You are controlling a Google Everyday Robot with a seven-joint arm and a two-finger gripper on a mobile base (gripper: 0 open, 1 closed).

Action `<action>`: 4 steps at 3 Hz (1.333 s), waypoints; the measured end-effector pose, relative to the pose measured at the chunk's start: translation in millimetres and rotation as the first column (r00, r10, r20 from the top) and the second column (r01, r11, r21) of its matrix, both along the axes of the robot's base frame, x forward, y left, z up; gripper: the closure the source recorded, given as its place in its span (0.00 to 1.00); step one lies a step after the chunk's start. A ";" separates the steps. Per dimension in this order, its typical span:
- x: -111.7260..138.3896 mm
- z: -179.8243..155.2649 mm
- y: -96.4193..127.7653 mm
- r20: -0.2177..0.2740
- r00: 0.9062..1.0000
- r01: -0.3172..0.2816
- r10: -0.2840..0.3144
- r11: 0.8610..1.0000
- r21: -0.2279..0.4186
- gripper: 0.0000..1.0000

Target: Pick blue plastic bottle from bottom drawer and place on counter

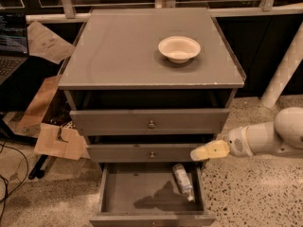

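The blue plastic bottle point(182, 181) lies on its side in the open bottom drawer point(142, 193), along the right wall, cap toward the front. My gripper point(208, 151) comes in from the right on a white arm. It hovers at the cabinet's right front corner, level with the middle drawer, just above and right of the bottle. It holds nothing that I can see. The counter point(123, 51) is the grey top of the cabinet.
A white bowl point(179, 48) stands on the counter's right side. The two upper drawers point(151, 123) are slightly pulled out. Cardboard pieces point(57, 141), cables and a laptop point(12, 46) are to the left. A white post point(284, 70) leans at the right.
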State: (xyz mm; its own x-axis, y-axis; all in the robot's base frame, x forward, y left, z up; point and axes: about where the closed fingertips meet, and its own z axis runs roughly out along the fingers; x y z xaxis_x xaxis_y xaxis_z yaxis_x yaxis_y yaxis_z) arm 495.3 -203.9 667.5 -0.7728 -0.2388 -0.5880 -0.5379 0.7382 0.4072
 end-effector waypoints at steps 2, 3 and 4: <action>23.1 -96.8 49.0 -0.096 0.992 0.082 -0.079 0.996 0.029 0.00; 22.8 -97.8 49.8 -0.098 0.992 0.082 -0.078 0.996 0.031 0.00; 15.3 -133.6 55.1 -0.161 0.978 0.143 -0.134 0.989 0.041 0.00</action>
State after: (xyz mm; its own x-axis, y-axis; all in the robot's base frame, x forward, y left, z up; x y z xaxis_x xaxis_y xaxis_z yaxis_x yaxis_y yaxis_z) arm 510.6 -148.7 533.9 -0.8801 -0.0952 -0.4652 -0.3581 0.7764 0.5187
